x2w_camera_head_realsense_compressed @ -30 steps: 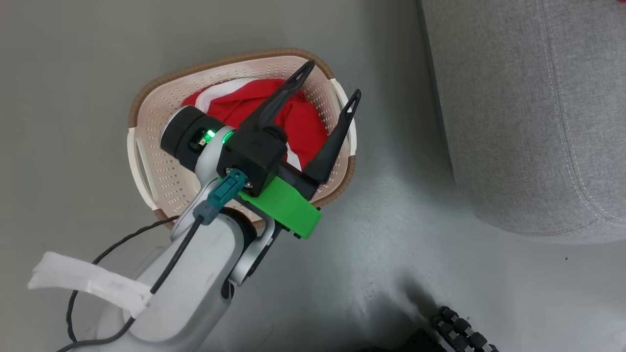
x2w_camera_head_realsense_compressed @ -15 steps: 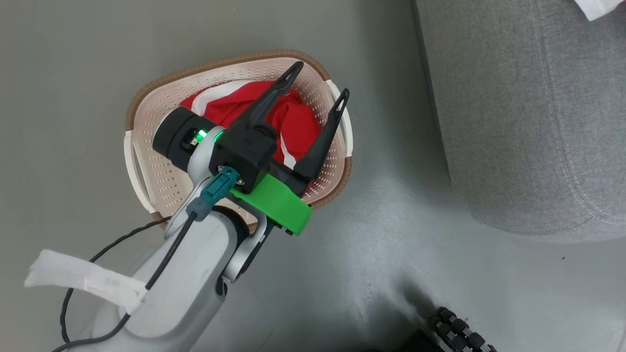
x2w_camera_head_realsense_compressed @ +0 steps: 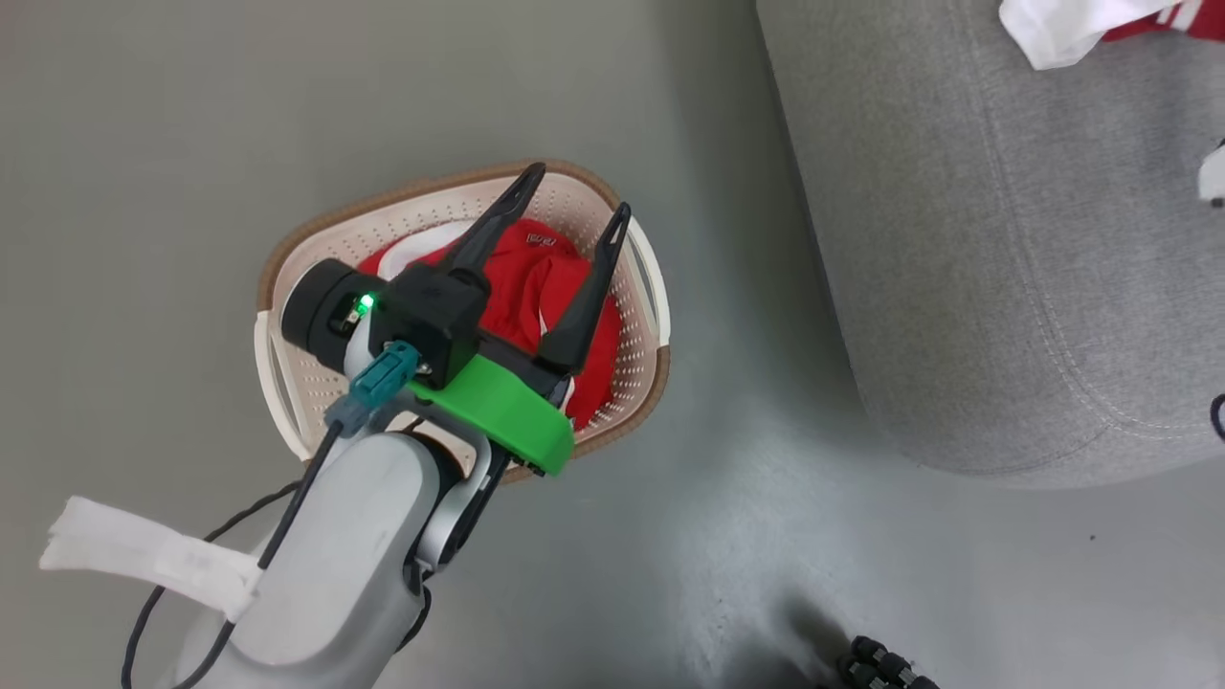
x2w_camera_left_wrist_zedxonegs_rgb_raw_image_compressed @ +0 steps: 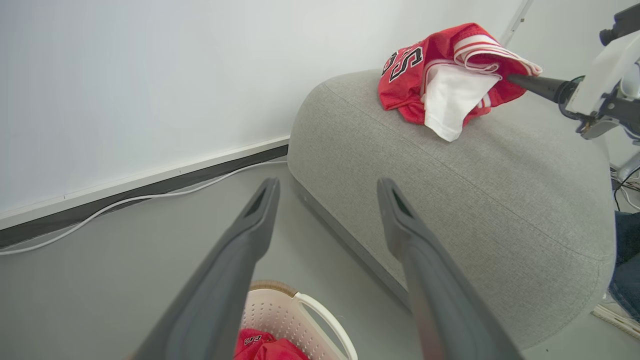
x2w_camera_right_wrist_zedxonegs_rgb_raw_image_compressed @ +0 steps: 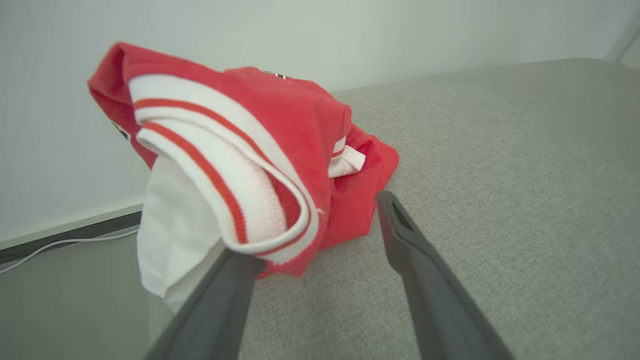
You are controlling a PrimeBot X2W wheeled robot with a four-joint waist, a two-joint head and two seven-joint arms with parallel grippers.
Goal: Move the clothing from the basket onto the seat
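Looking down from the head camera, nearest first: left end effector [x2w_camera_head_realsense_compressed: 576,191] hangs over the basket [x2w_camera_head_realsense_compressed: 383,206], released, both fingers spread wide, nothing between them. One fingertip overlaps the braided rim in this view. I note the red shorts [x2w_camera_head_realsense_compressed: 522,287] bunched inside the basket, a white stripe showing, partly hidden behind the fingers. Basket sits on the grey floor [x2w_camera_head_realsense_compressed: 144,144], near the seat [x2w_camera_head_realsense_compressed: 957,239] but apart from it.

Farther out, on top of the seat: red jersey [x2w_camera_left_wrist_zedxonegs_rgb_raw_image_compressed: 415,65], crumpled in a heap, black-and-white lettering on one side, white inner cloth hanging out at the front. Right end effector [x2w_camera_right_wrist_zedxonegs_rgb_raw_image_compressed: 312,227] is at the jersey, released, fingers well apart. Striped trim drapes over the tip of one finger; the other finger stands clear of the cloth, over bare grey upholstery. I cannot tell whether the trim is snagged on that finger or only resting on it.

Beyond the seat: white wall [x2w_camera_left_wrist_zedxonegs_rgb_raw_image_compressed: 150,75], dark baseboard [x2w_camera_left_wrist_zedxonegs_rgb_raw_image_compressed: 150,187], white cable [x2w_camera_left_wrist_zedxonegs_rgb_raw_image_compressed: 125,202] along the floor.
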